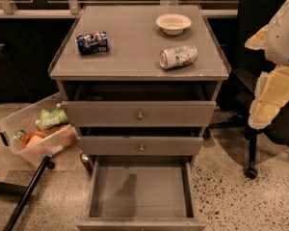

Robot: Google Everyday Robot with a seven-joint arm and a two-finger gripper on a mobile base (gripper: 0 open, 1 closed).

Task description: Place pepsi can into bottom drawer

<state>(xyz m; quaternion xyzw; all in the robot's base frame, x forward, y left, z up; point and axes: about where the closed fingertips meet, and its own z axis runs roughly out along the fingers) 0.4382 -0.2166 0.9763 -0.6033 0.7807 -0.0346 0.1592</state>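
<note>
- Dark blue pepsi can point(92, 43) lying on its side on the grey surface point(135, 64), close to the left edge and roughly midway between front and back edges, red and white markings turned upward.
- Bottom drawer point(140, 191) pulled far out beneath, flat grey floor in full view, plain front at the lower border of the view.
- Silver-white can point(178, 57) with green markings also lying on its side, toward the right edge of the surface, nearer the front edge than the pepsi can and well apart from it.
- Pale bowl point(173, 23) standing upright near the back right corner, just behind the silver-white can and not touching it.
- Two upper drawers point(139, 114) with small round knobs, a dark gap showing above each front.
- Pincer point(272, 97) out past the right edge of the surface, cream and pale yellow, touching none of the things on top; fully open, with nothing held.
- Clear plastic bin point(33, 134) on the speckled floor left of the cabinet, a green packet and orange things inside.
- Dark office chair point(253, 28) on castors at the right, behind the pincer.
</note>
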